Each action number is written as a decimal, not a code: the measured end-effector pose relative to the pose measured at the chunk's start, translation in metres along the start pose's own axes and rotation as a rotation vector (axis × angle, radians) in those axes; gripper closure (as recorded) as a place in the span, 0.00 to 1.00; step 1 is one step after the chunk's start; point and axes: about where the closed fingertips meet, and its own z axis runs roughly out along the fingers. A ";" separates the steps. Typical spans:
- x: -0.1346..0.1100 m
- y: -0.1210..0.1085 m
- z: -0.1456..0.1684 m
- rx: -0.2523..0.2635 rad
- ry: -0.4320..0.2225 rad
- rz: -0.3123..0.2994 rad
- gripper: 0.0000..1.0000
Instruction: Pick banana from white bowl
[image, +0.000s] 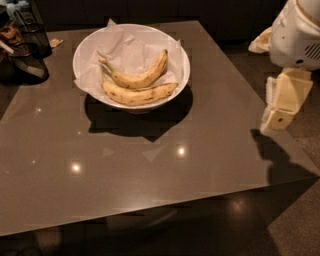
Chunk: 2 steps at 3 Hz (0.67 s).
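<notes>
The white bowl (182, 60) sits on the far middle of the dark glossy table (125, 170) and is lined with crumpled white paper (132, 50). Two yellow bananas lie in it side by side: one curved banana (142, 76) behind, and one straighter banana (137, 95) in front. My gripper (281, 105), cream-coloured, hangs below the white arm (299, 35) at the table's right edge. It is well to the right of the bowl, touches nothing and holds nothing.
Dark containers and a mesh holder (27, 47) stand at the table's far left corner. The table's right edge runs just beside the gripper, with speckled floor (300, 220) beyond it.
</notes>
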 end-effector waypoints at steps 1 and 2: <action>-0.019 -0.015 0.011 -0.036 0.003 -0.056 0.00; -0.023 -0.018 0.012 -0.025 -0.004 -0.060 0.00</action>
